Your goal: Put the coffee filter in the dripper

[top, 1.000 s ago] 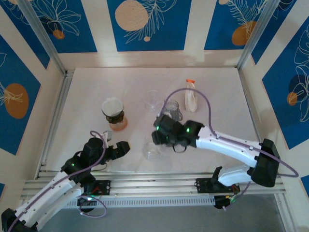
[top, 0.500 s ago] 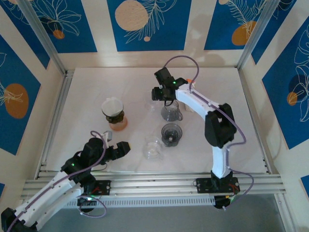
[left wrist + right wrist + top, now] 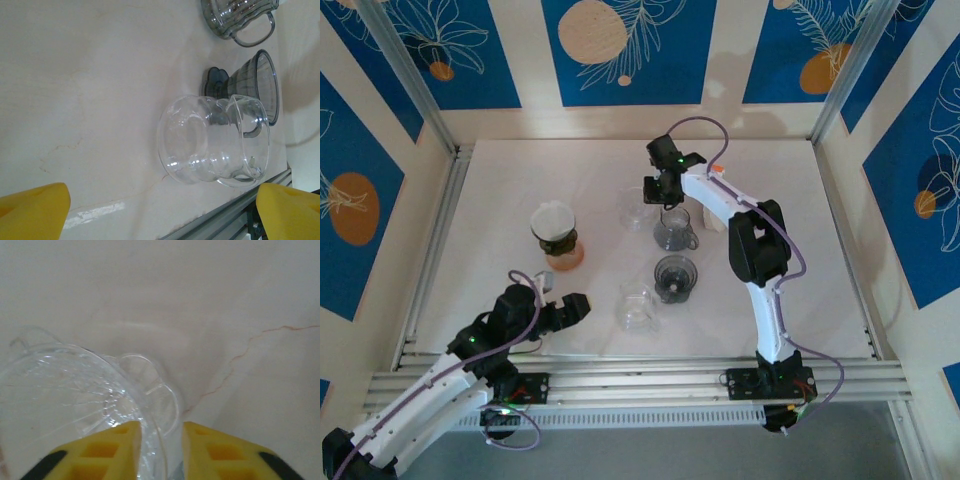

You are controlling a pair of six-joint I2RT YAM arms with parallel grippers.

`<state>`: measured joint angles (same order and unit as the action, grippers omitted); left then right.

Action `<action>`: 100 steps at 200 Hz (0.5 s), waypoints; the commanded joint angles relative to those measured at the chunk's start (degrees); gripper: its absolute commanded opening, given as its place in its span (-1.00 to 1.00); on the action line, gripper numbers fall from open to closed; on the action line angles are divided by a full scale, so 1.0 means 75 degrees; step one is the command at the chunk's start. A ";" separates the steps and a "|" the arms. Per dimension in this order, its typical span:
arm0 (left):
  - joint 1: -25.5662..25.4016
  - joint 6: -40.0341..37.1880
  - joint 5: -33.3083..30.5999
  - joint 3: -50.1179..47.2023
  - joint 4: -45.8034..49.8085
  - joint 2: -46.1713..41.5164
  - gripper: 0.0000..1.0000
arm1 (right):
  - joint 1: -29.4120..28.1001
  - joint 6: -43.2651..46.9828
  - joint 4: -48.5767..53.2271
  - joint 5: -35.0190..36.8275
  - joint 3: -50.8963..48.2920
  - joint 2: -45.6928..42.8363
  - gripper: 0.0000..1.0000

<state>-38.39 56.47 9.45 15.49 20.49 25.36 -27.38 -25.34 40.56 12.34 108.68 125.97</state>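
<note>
Coffee filter (image 3: pixel 553 216): we see it atop a brown stand (image 3: pixel 563 256).
Right gripper (image 3: pixel 161 432): jaws straddle the rim of the clear dripper (image 3: pixel 75 390); we cannot tell if clamped.
Left gripper (image 3: pixel 162 202): jaws wide apart.

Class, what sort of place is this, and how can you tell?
Probably a robot test cell staged for coffee brewing: left arm and right arm on an aluminium rail, a dark dripper, a glass server.
</note>
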 commanded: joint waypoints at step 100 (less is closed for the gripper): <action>-0.0089 -0.0300 0.0012 0.0503 0.0377 -0.0392 0.93 | -0.0279 -0.0044 -0.0313 -0.0463 -0.0318 -0.1567 -1.00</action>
<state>-38.44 55.57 9.45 17.02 21.89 23.44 -28.05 -25.98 39.27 9.61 108.01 123.26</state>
